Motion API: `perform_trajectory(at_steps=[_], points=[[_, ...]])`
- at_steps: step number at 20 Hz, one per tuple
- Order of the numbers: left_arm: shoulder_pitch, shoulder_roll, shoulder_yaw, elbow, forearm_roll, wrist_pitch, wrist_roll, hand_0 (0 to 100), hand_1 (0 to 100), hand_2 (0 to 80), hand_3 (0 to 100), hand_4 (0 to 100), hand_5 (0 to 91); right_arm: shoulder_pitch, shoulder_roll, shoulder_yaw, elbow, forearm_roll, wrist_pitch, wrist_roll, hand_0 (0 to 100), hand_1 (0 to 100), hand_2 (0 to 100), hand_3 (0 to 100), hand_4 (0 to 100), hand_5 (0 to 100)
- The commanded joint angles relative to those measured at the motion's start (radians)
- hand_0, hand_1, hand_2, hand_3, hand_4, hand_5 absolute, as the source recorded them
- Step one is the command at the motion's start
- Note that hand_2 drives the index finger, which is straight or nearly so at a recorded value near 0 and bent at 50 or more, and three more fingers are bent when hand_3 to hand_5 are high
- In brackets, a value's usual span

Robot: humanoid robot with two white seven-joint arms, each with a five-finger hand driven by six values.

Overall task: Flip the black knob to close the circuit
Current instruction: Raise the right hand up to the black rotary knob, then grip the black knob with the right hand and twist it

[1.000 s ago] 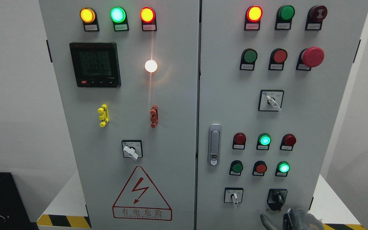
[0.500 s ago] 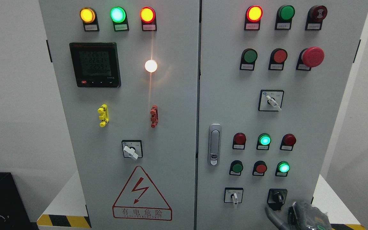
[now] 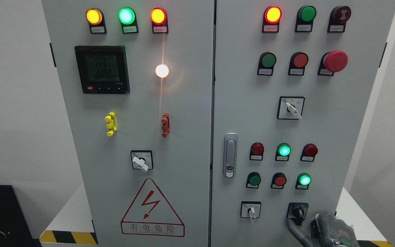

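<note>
Black knob (image 3: pixel 298 211): sat low on the right door of the grey cabinet (image 3: pixel 183 137), right of a small white selector switch (image 3: pixel 251 212).
Right hand (image 3: pixel 321 231): rose from the bottom edge just below the knob; one grey finger (image 3: pixel 295 230) reached up to the knob's plate, contact unclear.
Hand state: cannot tell whether fingers were spread or curled.
Left arm: out of view.

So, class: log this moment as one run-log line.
stage: reaching | right hand: just below black knob, one finger by it, no grasp seen | left hand: out of view | knob: not yet flipped
</note>
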Motion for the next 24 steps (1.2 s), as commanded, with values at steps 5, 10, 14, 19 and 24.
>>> perform_trajectory(at_steps=[5, 10, 14, 19, 24], points=[[0.000, 0.000, 0.000, 0.000, 0.000, 0.000, 0.001, 12, 56, 0.0, 0, 0, 0.0, -0.003, -0.002, -0.016, 0.010, 0.003, -0.004, -0.007, 0, 0, 90, 100, 93, 91], [0.000, 0.000, 0.000, 0.000, 0.000, 0.000, 0.001, 12, 56, 0.0, 0, 0, 0.0, -0.001, -0.002, -0.019, 0.010, 0.003, -0.007, -0.008, 0, 0, 89, 100, 93, 91], [0.000, 0.000, 0.000, 0.000, 0.000, 0.000, 0.001, 12, 56, 0.0, 0, 0, 0.0, 0.000, -0.002, -0.022, 0.008, 0.003, -0.007, -0.008, 0, 0, 89, 100, 93, 91], [0.000, 0.000, 0.000, 0.000, 0.000, 0.000, 0.001, 12, 56, 0.0, 0, 0, 0.0, -0.001, -0.005, -0.036, 0.010, 0.003, -0.010, -0.008, 0, 0, 89, 100, 93, 91], [0.000, 0.000, 0.000, 0.000, 0.000, 0.000, 0.001, 12, 56, 0.0, 0, 0, 0.0, -0.001, -0.005, -0.038, 0.008, 0.001, -0.010, -0.010, 0, 0, 89, 100, 93, 91]])
